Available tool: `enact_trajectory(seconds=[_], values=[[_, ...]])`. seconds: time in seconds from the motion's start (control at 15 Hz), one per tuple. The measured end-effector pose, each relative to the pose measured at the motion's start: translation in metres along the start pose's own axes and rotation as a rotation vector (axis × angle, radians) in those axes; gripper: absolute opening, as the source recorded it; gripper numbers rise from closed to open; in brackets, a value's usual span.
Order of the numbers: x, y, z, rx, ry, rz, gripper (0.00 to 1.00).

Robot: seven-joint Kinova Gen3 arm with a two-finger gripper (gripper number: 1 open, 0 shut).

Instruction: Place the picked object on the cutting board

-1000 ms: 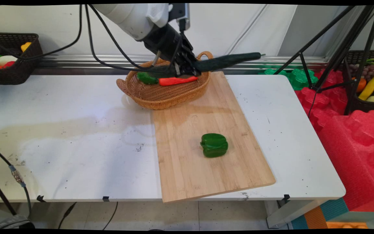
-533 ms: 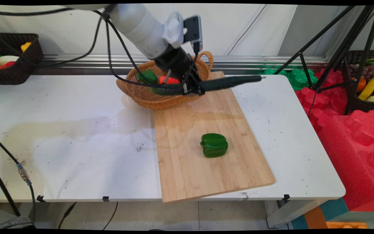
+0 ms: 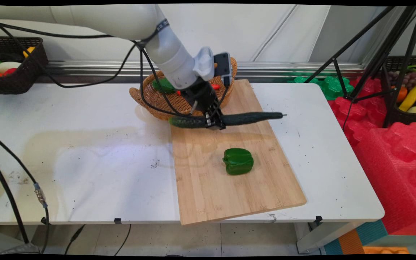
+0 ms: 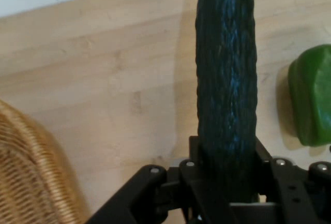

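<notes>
Item: cucumber (image 3: 229, 119), clamped mid-length in our closed gripper (image 3: 215, 124), carried level above the cutting board (image 3: 229, 180) (bell pepper (image 3: 238, 161) nearby, wicker basket (image 3: 164, 104) behind).

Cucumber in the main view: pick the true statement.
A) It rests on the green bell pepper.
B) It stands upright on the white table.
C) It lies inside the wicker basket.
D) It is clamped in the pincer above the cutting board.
D: the pincer is shut on the cucumber, held level over the cutting board's far end, apart from the bell pepper and outside the basket.
</notes>
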Motion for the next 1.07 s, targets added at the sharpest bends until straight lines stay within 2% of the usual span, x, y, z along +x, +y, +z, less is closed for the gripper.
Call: enact_trajectory(seconds=[0.27, 0.67, 0.73, 1.07], values=[[-0.006, -0.001, 0.029, -0.041, -0.024, -0.006, 0.0], [-0.007, -0.003, 0.051, -0.059, -0.03, 0.012, 0.0], [-0.007, -0.002, 0.054, -0.06, -0.03, 0.016, 1.0], [-0.005, -0.005, 0.057, -0.034, -0.012, 0.019, 1.0]])
